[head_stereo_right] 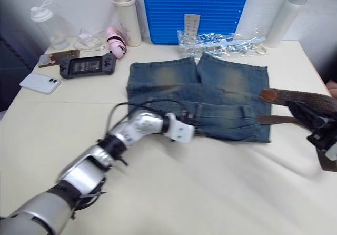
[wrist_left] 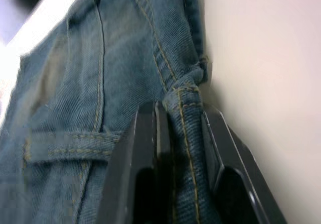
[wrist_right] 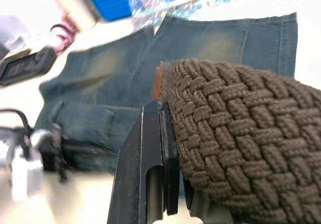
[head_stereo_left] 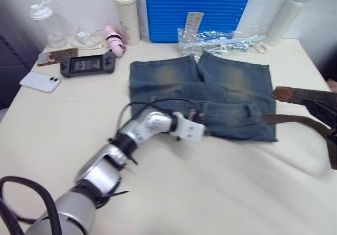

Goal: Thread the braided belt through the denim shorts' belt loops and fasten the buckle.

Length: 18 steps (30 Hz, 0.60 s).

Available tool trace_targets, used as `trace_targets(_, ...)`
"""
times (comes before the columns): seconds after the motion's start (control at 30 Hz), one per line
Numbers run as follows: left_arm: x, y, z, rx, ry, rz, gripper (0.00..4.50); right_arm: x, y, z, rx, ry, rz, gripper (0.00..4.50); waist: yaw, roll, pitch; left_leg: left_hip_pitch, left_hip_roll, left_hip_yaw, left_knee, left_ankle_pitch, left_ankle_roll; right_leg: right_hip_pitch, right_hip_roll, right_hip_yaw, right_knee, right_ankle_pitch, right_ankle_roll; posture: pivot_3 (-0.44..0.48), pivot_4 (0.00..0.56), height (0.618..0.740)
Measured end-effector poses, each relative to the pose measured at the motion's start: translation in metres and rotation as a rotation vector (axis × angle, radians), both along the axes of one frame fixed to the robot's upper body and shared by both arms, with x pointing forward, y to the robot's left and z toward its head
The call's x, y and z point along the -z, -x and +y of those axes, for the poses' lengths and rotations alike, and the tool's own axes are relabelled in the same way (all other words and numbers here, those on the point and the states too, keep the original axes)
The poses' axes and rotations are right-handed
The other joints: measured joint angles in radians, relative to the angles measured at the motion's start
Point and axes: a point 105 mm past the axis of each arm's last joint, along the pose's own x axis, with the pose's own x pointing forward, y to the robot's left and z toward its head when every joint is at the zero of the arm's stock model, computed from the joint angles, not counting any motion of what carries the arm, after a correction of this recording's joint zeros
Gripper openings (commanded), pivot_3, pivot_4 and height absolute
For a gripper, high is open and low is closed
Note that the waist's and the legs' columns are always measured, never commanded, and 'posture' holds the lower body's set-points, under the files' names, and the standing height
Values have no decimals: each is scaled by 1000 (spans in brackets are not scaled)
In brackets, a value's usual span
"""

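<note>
On the cream desk [head_stereo_left: 221,187], the denim shorts [head_stereo_left: 210,95] lie flat as the left hand [wrist_left: 183,148] pinches their waistband edge; at the desk's right side, the right hand [wrist_right: 173,184] grips the braided belt [head_stereo_right: 300,99]. Behind stand a lidded tumbler [head_stereo_left: 126,15] and a clear bottle [head_stereo_left: 48,24].

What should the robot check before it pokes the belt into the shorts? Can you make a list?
1. Left gripper pinching the waistband of the denim shorts: ok, the fingers are clamped on the stitched edge.
2. Right gripper holding the braided belt: ok, the strap sits against the fingers.
3. Leather tip pointing at the shorts: ok, but it is off to the right side, not yet at any loop.
4. A belt loop ready to aim for: ok, one lies flat near the left gripper.
5. Buckle location: cannot tell.
6. Shorts lying flat on the table: ok.
</note>
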Motion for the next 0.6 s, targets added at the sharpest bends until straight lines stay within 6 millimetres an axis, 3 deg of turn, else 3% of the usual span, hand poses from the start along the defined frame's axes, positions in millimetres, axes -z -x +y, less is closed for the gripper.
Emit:
trace_targets(0.07, 0, 2, 27, -35, -24, 34, 396, 6, -4, 4, -24, -16, 23, 0, 0, 1, 0, 1, -1, 0, 0, 0, 0, 1, 0, 0, 1, 0, 0, 0, 150, 689)
trace_targets(0.17, 0, 6, 44, -55, -45, 55, 396, 11, -7, 9, -47, -25, 44, 0, 2, 1, -1, 1, -1, 0, 1, 0, 0, 1, -1, 0, 2, 0, 0, 0, 150, 689)
trace_targets(0.27, -1, 12, 79, -132, -70, 100, 396, 26, -9, 25, -112, -70, 105, 0, 1, 1, 0, 2, -1, -1, 2, 0, 0, 2, -1, 1, 2, 0, 0, 0, 150, 689)
trace_targets(0.3, -1, 12, 82, -145, -67, 107, 396, 28, -9, 28, -122, -80, 115, 0, 2, 1, -1, 2, -1, -1, 2, 0, 0, 2, -1, 1, 3, 0, 0, 0, 150, 689)
trace_targets(0.4, -1, 14, 87, -177, -48, 126, 1717, 36, -9, 37, -153, -102, 147, 0, 2, 1, -1, 3, -1, -1, 1, 0, 0, 2, -1, 1, 3, 0, 0, 0, 150, 689)
trace_targets(0.43, -1, 18, 89, -214, 13, 192, 2181, 43, -10, 50, -195, -125, 179, 0, 1, 1, -1, 3, -1, -1, 2, 0, 0, 3, -1, 1, 4, 0, 0, 0, 150, 689)
trace_targets(0.47, 1, 24, 89, -222, 50, 270, 2883, 50, -13, 58, -220, -135, 208, 0, 2, 1, 0, 3, -1, -1, 2, 1, 0, 3, -1, 1, 4, 0, 0, 0, 150, 689)
trace_targets(0.53, 1, 27, 89, -222, 66, 313, 3337, 54, -15, 62, -229, -139, 228, 0, 3, 1, 0, 3, -1, -1, 2, 1, 0, 3, -1, 1, 4, 0, 0, 0, 150, 689)
trace_targets(0.6, -7, 37, 96, -226, 96, 412, 4092, 57, -28, 70, -249, -167, 243, 0, 3, 0, 0, 3, -2, -1, 3, 1, 0, 3, -1, 1, 4, 0, 0, 0, 150, 689)
